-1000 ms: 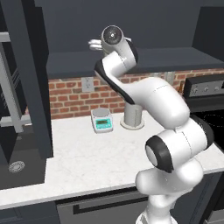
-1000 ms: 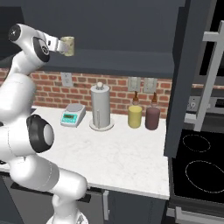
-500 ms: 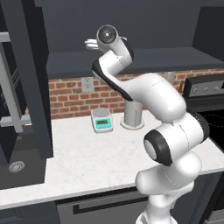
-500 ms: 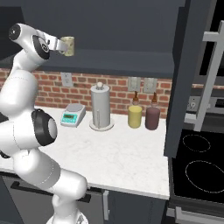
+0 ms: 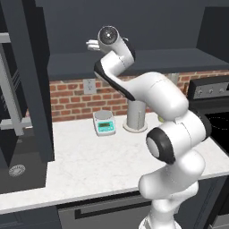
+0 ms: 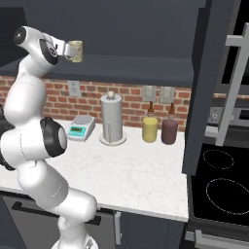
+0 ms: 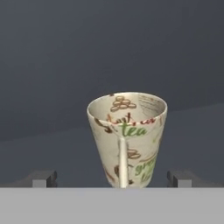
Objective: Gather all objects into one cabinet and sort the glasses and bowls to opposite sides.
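A beige handled mug [image 7: 127, 135] printed with "tea" stands upright on the dark shelf of the open wall cabinet [image 6: 136, 63], its handle turned toward the hand. My gripper [image 7: 111, 178] is open, with one fingertip on each side of the mug's base and a gap to the mug on both sides. In the right base view the mug [image 6: 74, 50] sits just past the raised gripper [image 6: 65, 48]. The left base view has the gripper [image 5: 91, 44] pointing away from the camera, high above the counter. The glasses and bowls are out of view.
The cabinet's open door [image 6: 204, 87] with its grey bar handle [image 6: 233, 92] hangs over the counter's right end. On the counter [image 6: 141, 175] stand a paper towel holder [image 6: 111, 119], a scale [image 6: 80, 127], a yellow bottle [image 6: 150, 127] and a dark red bottle [image 6: 170, 129]. A stove [image 6: 219, 180] lies to the right.
The arm's upper links have swung a little and the hand has edged left in the left base view. The mug has stayed in place and the gripper has stayed open.
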